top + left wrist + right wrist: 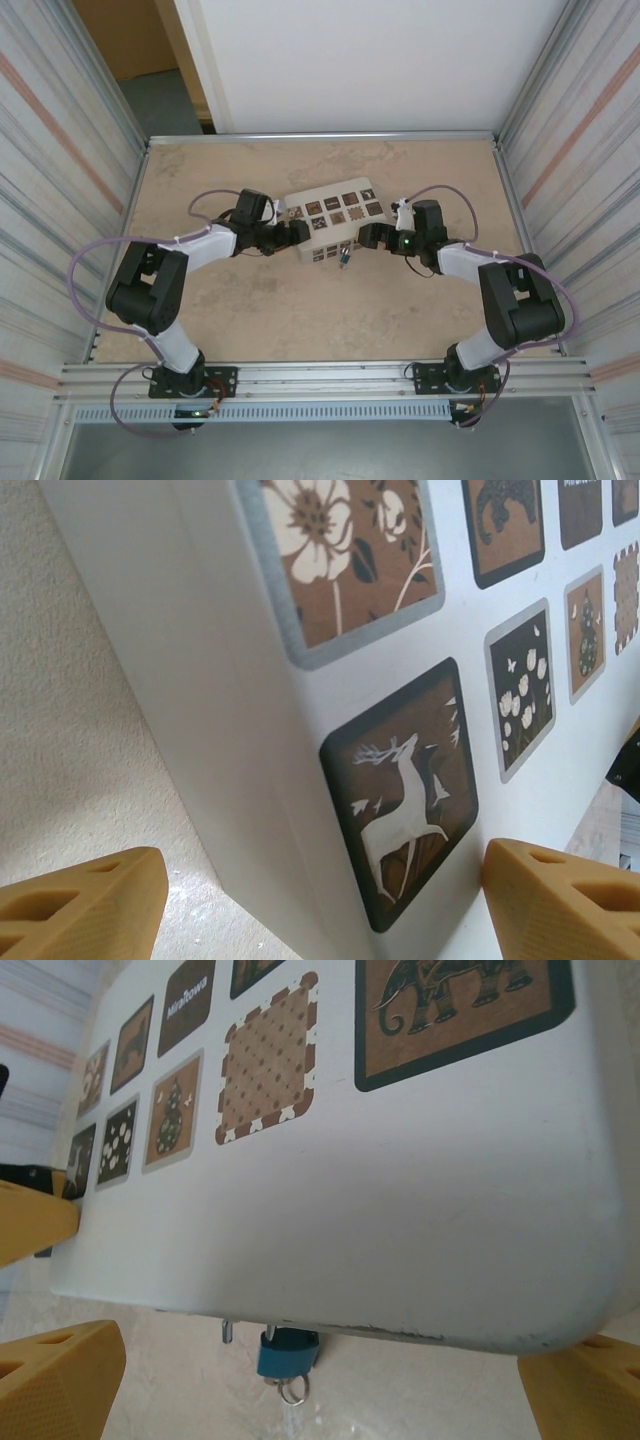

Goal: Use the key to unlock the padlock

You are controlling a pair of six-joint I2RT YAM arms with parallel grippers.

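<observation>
The padlock (pixel 343 257) hangs at the box's (pixel 330 215) near edge, closer to my right end effector (pixel 367 237) than my left end effector (pixel 292 232), both wide open, empty.

**Smooth white box, ridged plastic fingers, grainy tabletop**

The white box (pixel 400 1210) has a smooth satin skin, scuffed and speckled along its lower edge. Its patterned squares (pixel 405 790) are flat brown prints with a faint sheen. The padlock (pixel 287 1352) has a glossy blue body and bright bare-metal parts. The left gripper (pixel 320 905) and the right gripper (pixel 320 1360) both carry fingers (pixel 80 905) of matt ochre plastic, finely ridged in layers. The table (pixel 60 730) is beige, mottled, grainy and matt. The rails (pixel 330 375) along its near edge look like pale brushed metal
</observation>
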